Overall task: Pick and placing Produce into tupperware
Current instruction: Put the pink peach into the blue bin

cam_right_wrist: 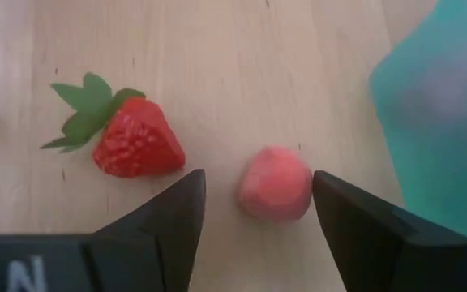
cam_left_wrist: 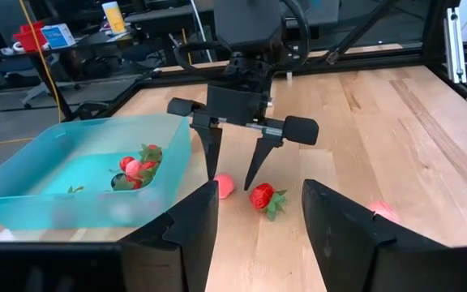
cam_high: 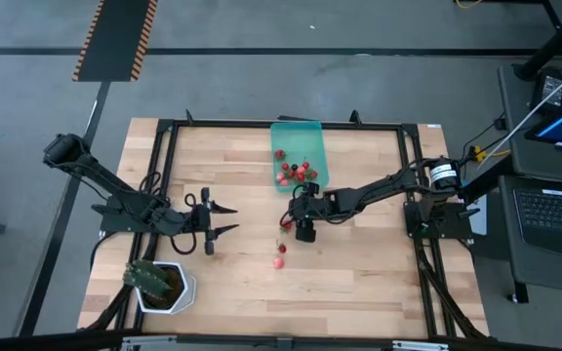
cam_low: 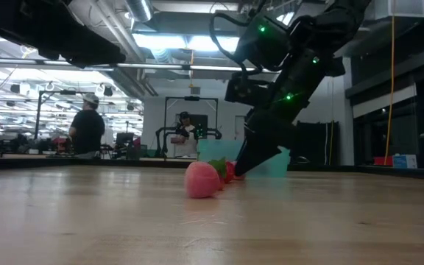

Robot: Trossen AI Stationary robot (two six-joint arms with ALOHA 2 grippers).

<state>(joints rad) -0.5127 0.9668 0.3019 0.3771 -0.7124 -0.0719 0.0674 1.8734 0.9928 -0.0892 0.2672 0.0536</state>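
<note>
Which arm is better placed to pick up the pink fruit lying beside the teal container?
The right. Its gripper is open with the pink fruit between its fingers, close to the tupperware. The left gripper is open too but sits well away from the fruit.

The wooden table [cam_high: 359,273] bears the tupperware [cam_high: 298,136], loose strawberries [cam_high: 279,261] and a potted plant [cam_high: 160,285].

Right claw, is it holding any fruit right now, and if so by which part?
Nothing is held. The right claw is open, its fingers either side of a pink fruit lying on the table, not yet closed on it.
</note>
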